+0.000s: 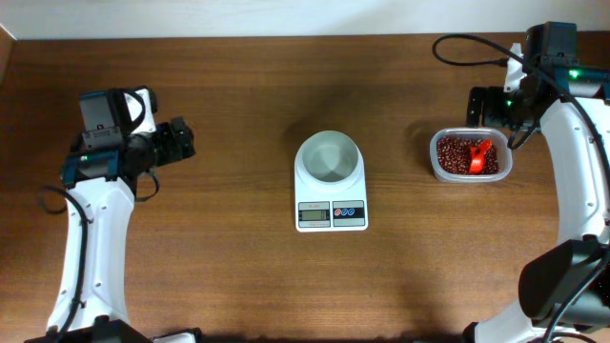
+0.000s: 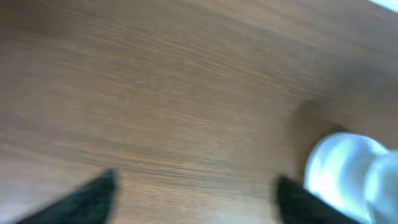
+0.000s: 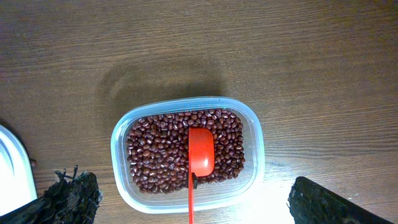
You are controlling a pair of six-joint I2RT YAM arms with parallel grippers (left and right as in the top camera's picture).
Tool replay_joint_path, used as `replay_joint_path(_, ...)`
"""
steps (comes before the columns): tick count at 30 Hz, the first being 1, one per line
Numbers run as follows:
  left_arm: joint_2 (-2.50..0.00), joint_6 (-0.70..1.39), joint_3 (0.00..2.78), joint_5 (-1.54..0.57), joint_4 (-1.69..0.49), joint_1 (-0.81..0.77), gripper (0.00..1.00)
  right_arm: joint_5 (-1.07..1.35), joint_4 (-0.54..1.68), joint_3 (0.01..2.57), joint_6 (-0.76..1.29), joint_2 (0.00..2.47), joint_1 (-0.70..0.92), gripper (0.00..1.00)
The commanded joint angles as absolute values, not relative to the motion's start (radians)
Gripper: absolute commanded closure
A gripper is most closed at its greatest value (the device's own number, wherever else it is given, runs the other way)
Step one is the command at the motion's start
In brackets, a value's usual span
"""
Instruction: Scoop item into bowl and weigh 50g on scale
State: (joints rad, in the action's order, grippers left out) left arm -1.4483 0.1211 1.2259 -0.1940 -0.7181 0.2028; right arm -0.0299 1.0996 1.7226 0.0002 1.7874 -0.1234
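The white bowl [image 1: 328, 158] stands empty on the white scale [image 1: 331, 211] at the table's middle. The dark reddish-brown beans [image 1: 457, 154] fill a clear plastic container [image 1: 470, 175] at the right, with an orange-red scoop [image 1: 479, 156] lying on them. In the right wrist view the beans [image 3: 158, 152] and scoop [image 3: 200, 151] lie below my open, empty right gripper [image 3: 193, 202], whose fingers straddle the container [image 3: 186, 199]. My left gripper [image 2: 196, 199] is open and empty over bare wood at the left; the bowl [image 2: 351, 171] shows blurred at its right.
The right arm [image 1: 572, 143] and its cable run along the table's right side. The left arm [image 1: 95, 191] stands at the left. The scale's edge [image 3: 12, 168] shows at the left of the right wrist view.
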Motion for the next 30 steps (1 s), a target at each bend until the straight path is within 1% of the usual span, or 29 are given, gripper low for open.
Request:
replay_joint_path(1, -1.454, 0.12, 1.231, -0.469, -0.72, 0.198, 1.0, -0.035, 1.093, 1.735, 0.004, 1.774, -0.119, 0.01)
replay_joint_path(3, -1.454, 0.12, 1.231, -0.525, -0.727, 0.136, 1.0, -0.033, 1.055, 1.735, 0.004, 1.774, -0.119, 0.01)
replay_joint_path(4, -1.454, 0.119, 1.231, -0.563, -0.721, 0.098, 0.78, -0.025, 1.028, 1.735, 0.004, 1.774, -0.119, 0.01)
replay_joint_path(5, -1.454, 0.119, 1.231, -0.573, -0.707, 0.053, 0.86, -0.005, 1.025, 1.752, 0.004, 1.773, -0.119, 0.11)
replay_joint_path(6, -1.454, 0.191, 1.233, -0.578, -0.679, 0.026, 1.0, -0.005, 1.075, 1.829, 0.027, 1.772, -0.128, 0.27)
replay_joint_path(7, -1.454, 0.25, 1.236, -0.575, -0.666, 0.007, 1.0, -0.002, 1.13, 1.899, 0.039, 1.772, -0.138, 0.36)
replay_joint_path(8, -1.454, 0.287, 1.25, -0.521, -0.671, -0.017, 1.0, -0.001, 1.196, 1.97, 0.044, 1.772, -0.148, 0.47)
replay_joint_path(9, -1.456, 0.33, 1.272, -0.417, -0.701, -0.052, 1.0, 0.005, 1.256, 2.011, 0.083, 1.772, -0.166, 0.67)
replay_joint_path(10, -1.461, 0.356, 1.285, -0.345, -0.728, -0.084, 1.0, 0.043, 1.296, 2.008, 0.087, 1.774, -0.186, 0.67)
replay_joint_path(11, -1.486, 0.385, 1.285, -0.339, -0.731, -0.115, 1.0, 0.072, 1.325, 1.987, 0.086, 1.774, -0.198, 0.51)
replay_joint_path(12, -1.52, 0.401, 1.285, -0.339, -0.731, -0.137, 0.96, 0.071, 1.342, 1.964, 0.083, 1.774, -0.198, 0.4)
replay_joint_path(13, -1.56, 0.399, 1.285, -0.339, -0.727, -0.162, 0.89, 0.071, 1.343, 1.931, 0.083, 1.774, -0.197, 0.35)
replay_joint_path(14, -1.631, 0.395, 1.322, -0.311, -0.736, -0.204, 0.75, 0.071, 1.327, 1.868, 0.083, 1.774, -0.198, 0.32)
replay_joint_path(15, -1.679, 0.378, 1.389, -0.286, -0.786, -0.222, 0.7, 0.069, 1.302, 1.825, 0.077, 1.774, -0.198, 0.31)
replay_joint_path(16, -1.742, 0.341, 1.505, -0.253, -0.883, -0.234, 0.63, 0.065, 1.255, 1.776, 0.056, 1.774, -0.197, 0.3)
replay_joint_path(17, -1.808, 0.308, 1.631, -0.191, -0.973, -0.249, 0.59, 0.065, 1.214, 1.733, 0.056, 1.775, -0.197, 0.29)
replay_joint_path(18, -1.848, 0.293, 1.684, -0.167, -0.981, -0.268, 0.52, 0.067, 1.183, 1.688, 0.056, 1.775, -0.197, 0.29)
replay_joint_path(19, -1.857, 0.293, 1.684, -0.167, -0.973, -0.282, 0.46, 0.068, 1.154, 1.642, 0.056, 1.776, -0.197, 0.3)
replay_joint_path(20, -1.882, 0.293, 1.684, -0.167, -0.975, -0.305, 0.43, 0.075, 1.124, 1.591, 0.056, 1.776, -0.197, 0.3)
replay_joint_path(22, -1.943, 0.295, 1.684, -0.167, -0.969, -0.352, 0.44, 0.099, 1.031, 1.491, 0.056, 1.776, -0.197, 0.3)
replay_joint_path(23, -1.977, 0.295, 1.684, -0.167, -0.962, -0.371, 0.44, 0.102, 1.002, 1.461, 0.056, 1.776, -0.197, 0.33)
replay_joint_path(26, -2.021, 0.298, 1.684, -0.167, -0.959, -0.386, 0.37, 0.155, 0.973, 1.449, 0.056, 1.776, -0.196, 0.45)
replay_joint_path(27, -2.025, 0.298, 1.684, -0.167, -0.952, -0.386, 0.37, 0.146, 0.969, 1.444, 0.056, 1.776, -0.195, 0.46)
replay_joint_path(28, -2.026, 0.298, 1.684, -0.167, -0.949, -0.386, 0.36, 0.127, 0.959, 1.432, 0.056, 1.776, -0.195, 0.5)
replay_joint_path(29, -2.027, 0.298, 1.684, -0.167, -0.944, -0.385, 0.34, 0.129, 0.935, 1.407, 0.056, 1.776, -0.195, 0.56)
replay_joint_path(30, -2.027, 0.298, 1.684, -0.167, -0.943, -0.385, 0.33, 0.145, 0.915, 1.395, 0.056, 1.776, -0.186, 0.67)
